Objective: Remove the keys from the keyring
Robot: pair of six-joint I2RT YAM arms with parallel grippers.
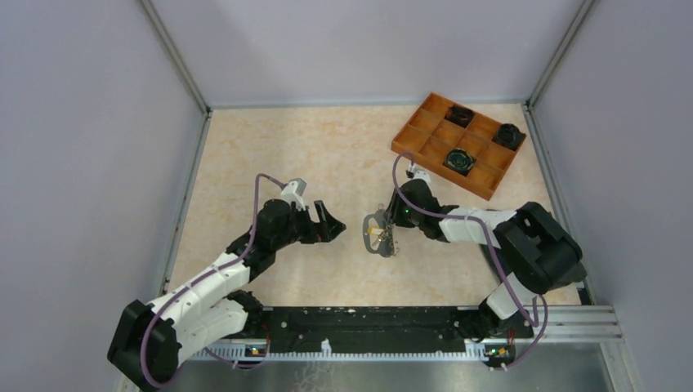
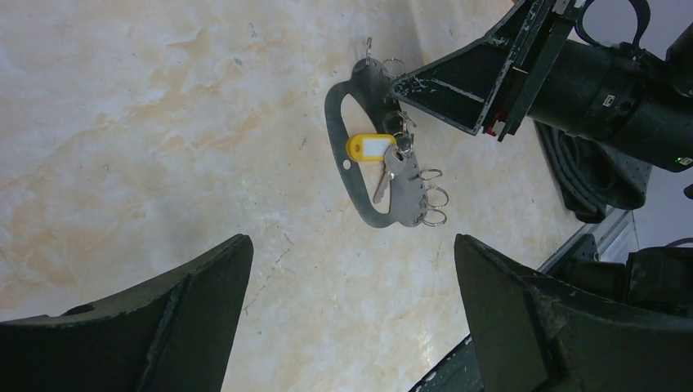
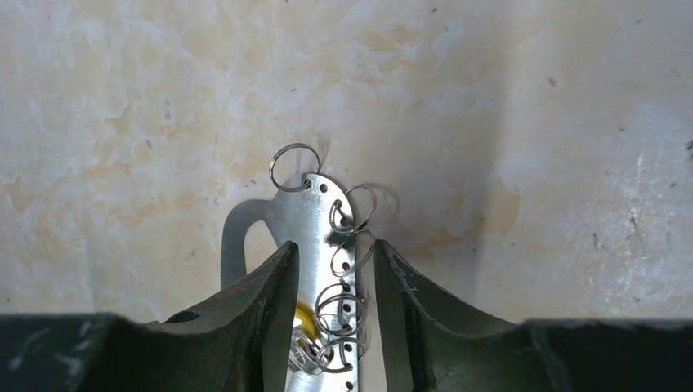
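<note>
The keyring (image 2: pixel 333 135) is a flat grey D-shaped metal plate with several small split rings (image 2: pixel 433 196) along one edge. A yellow tag (image 2: pixel 369 147) and a metal key (image 2: pixel 386 175) hang from it. My right gripper (image 3: pixel 335 253) is closing on the ringed edge of the keyring (image 3: pixel 306 216), low over the table. In the top view it is at the keyring (image 1: pixel 374 231) at mid table. My left gripper (image 2: pixel 351 245) is open and empty, just left of the keyring and apart from it; it shows in the top view (image 1: pixel 331 220).
An orange compartment tray (image 1: pixel 417 139) sits at the back right with three dark round objects (image 1: pixel 459 160) in its cells. Grey walls enclose the table on three sides. A black rail (image 1: pixel 368 327) runs along the near edge.
</note>
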